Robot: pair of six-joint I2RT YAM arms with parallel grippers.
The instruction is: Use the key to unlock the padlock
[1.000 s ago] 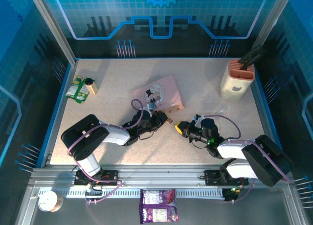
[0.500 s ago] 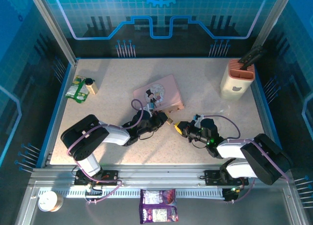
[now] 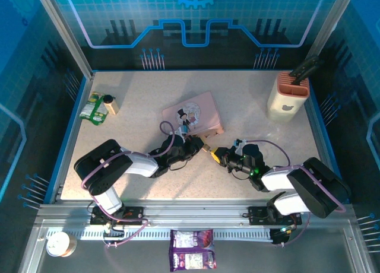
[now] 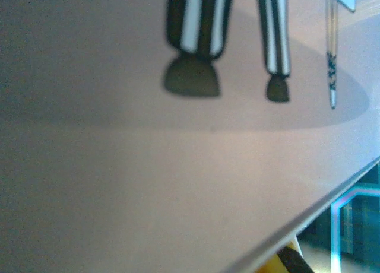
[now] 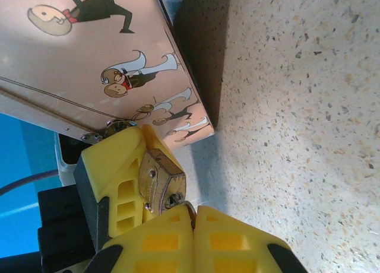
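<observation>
The small brass padlock [image 5: 161, 178] is clamped between the yellow fingers [image 5: 110, 178] of my left gripper [image 3: 202, 145], which is shut on it just in front of the pink tin [image 3: 191, 114]. Its keyhole end faces my right gripper [image 5: 193, 212]. That gripper is shut on the thin dark key [image 5: 189, 206], whose tip sits at the keyhole; most of the key is hidden between the pads. From above, the padlock [image 3: 207, 148] lies between the two grippers, with the right gripper [image 3: 217, 155] just to its right. A bit of silver shackle shows behind the left fingers.
The pink tin [image 5: 89, 47] stands right behind the padlock, and its lid [image 4: 178, 178] is very close to the left wrist camera. A cream holder [image 3: 288, 98] stands at the back right. A green packet [image 3: 93, 108] lies at the back left.
The right arm has edged slightly left toward the padlock. The left arm has not moved, and both grippers stay shut.
</observation>
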